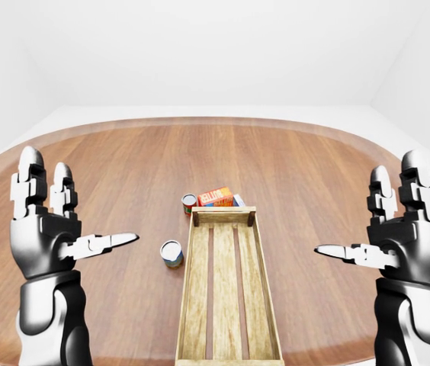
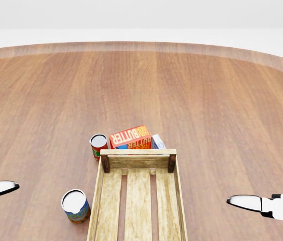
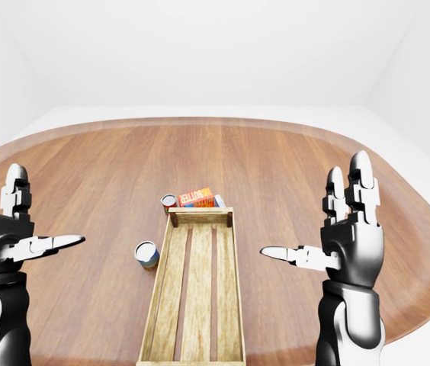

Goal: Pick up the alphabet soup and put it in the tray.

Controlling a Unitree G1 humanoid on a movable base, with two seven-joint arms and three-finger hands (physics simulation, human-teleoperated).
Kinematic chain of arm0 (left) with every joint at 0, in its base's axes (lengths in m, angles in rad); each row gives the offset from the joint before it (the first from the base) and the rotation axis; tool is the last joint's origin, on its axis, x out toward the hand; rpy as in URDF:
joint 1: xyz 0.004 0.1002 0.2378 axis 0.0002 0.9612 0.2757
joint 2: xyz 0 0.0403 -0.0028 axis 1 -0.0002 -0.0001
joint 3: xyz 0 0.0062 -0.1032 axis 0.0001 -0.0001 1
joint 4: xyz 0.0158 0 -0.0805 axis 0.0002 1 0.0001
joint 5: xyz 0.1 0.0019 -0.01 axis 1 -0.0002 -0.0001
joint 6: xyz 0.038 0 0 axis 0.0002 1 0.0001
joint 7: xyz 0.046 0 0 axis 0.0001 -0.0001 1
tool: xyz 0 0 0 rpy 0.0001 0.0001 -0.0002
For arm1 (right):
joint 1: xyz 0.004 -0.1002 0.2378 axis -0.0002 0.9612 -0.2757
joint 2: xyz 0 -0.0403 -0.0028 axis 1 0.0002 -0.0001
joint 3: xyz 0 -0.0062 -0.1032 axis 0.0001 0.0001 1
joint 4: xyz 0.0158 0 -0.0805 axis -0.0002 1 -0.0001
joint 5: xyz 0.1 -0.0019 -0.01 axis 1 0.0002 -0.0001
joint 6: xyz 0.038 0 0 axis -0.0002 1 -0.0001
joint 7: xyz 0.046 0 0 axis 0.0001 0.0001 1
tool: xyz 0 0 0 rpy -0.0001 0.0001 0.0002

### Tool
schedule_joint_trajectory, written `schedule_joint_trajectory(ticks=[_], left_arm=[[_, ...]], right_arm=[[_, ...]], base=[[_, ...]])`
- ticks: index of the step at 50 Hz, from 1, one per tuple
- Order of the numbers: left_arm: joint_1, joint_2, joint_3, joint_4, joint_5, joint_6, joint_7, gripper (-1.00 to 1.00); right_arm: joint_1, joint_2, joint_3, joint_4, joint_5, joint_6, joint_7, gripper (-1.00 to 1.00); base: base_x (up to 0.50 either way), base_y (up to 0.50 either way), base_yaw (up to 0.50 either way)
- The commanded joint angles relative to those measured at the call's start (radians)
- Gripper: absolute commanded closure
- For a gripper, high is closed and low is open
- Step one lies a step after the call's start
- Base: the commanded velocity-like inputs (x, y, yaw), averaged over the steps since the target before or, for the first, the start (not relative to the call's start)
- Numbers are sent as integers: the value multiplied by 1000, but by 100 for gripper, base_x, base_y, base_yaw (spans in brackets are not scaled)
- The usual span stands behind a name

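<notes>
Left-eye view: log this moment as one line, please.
left hand open, raised, empty | right hand open, raised, empty | red-labelled can, blue-labelled can left of wooden tray | butter box beyond tray | tray empty

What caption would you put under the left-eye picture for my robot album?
Both open hands, left hand and right hand, raised over a wooden table with a tray, two cans and a butter box.

Tray (image 2: 138, 161) centre-bottom in head view, one can (image 2: 75, 205) left of it, second can (image 2: 99, 146) and butter box (image 2: 130, 137) just above.
</notes>
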Motion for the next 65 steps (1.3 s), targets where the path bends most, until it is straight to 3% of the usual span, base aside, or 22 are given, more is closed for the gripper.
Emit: schedule_joint_trajectory(ticks=[1,5,8,9,12,17,23,25,29,38,46,58,60,65], left_arm=[[5,0,2,-11,4,0,-6,-100],[18,1,-12,-17,30,0,-26,-100],[58,6,-42,-30,90,0,-98,-100],[102,20,-99,4,208,0,-147,-100],[154,17,-159,58,444,0,-233,-100],[170,8,-134,16,628,0,-375,-100],[160,17,-146,108,882,0,-440,-100],[158,34,-166,159,930,0,-499,-100],[139,45,-181,234,1022,0,-530,-100],[15,90,-286,530,1181,0,-472,-100],[-96,116,-327,635,1316,0,-455,-100],[-358,119,-390,922,1365,0,-433,-100],[-431,122,-399,1048,1360,0,-384,-100],[-518,118,-434,1195,1368,0,-317,-100]], right_arm=[[2,2,-1,-5,0,0,-2,-100],[3,3,6,-5,-4,0,-4,-100],[0,2,7,-14,-1,0,-5,-100],[3,5,15,-19,-7,0,-8,-100],[-3,3,27,-5,-18,0,-11,-100],[10,7,37,-36,-17,0,-15,-100],[17,14,34,-74,-4,0,-10,-100],[27,18,34,-116,0,0,-10,-100],[30,24,33,-124,-3,0,-3,-100],[29,25,64,-110,-19,0,-12,-100],[25,22,60,-104,-20,0,-15,-100],[27,24,61,-108,-35,0,-14,-100],[25,24,58,-103,-32,0,-14,-100],[23,23,54,-99,-29,0,-15,-100]], base=[[0,0,0],[0,0,0],[0,0,0],[0,0,0],[0,0,0],[0,0,0],[0,0,0],[0,0,0],[0,0,0],[0,0,0],[0,0,0],[0,0,0],[0,0,0],[0,0,0]])
